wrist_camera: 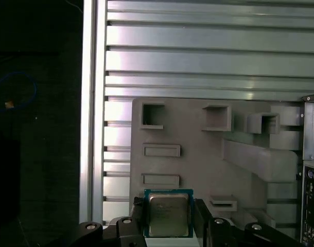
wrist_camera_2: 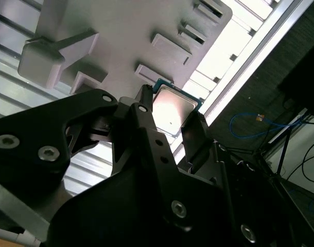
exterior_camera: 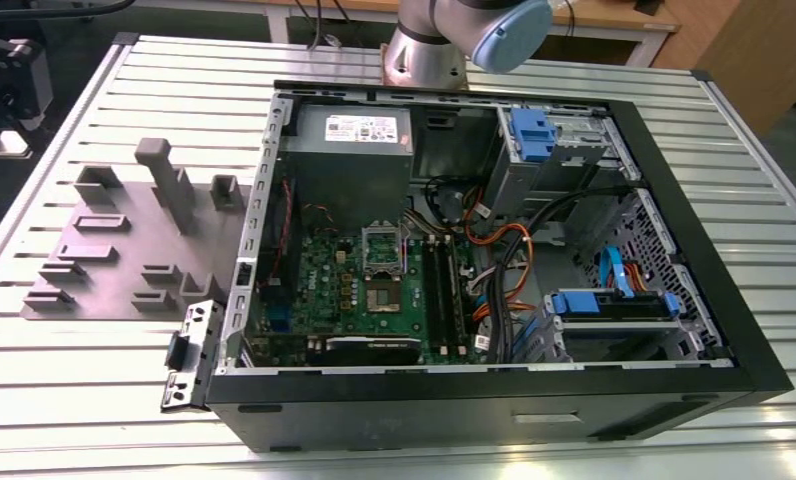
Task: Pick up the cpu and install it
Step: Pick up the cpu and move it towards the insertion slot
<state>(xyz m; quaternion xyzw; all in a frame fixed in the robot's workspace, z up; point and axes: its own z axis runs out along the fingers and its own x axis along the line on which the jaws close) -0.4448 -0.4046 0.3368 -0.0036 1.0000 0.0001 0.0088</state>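
Clamping the cpu (wrist_camera: pixel 168 216), the claw (wrist_camera: pixel 169 208) hangs aloft.

An open black computer case (exterior_camera: pixel 478 410) lies on its side on a slatted aluminium table (exterior_camera: pixel 91 400). Inside the case, a green motherboard (exterior_camera: pixel 331 290) covers the floor, with a grey power supply (exterior_camera: pixel 351 150) at the far end. Orange cables (exterior_camera: pixel 494 240) curl through the case's middle, near two blue drive caddies (exterior_camera: pixel 533 130) (exterior_camera: pixel 614 305). Beside the case, on the exterior view's left, sits a grey fixture plate (exterior_camera: pixel 105 265) with raised posts and slots. A black bracket (exterior_camera: pixel 185 355) sticks out at the case's near corner.
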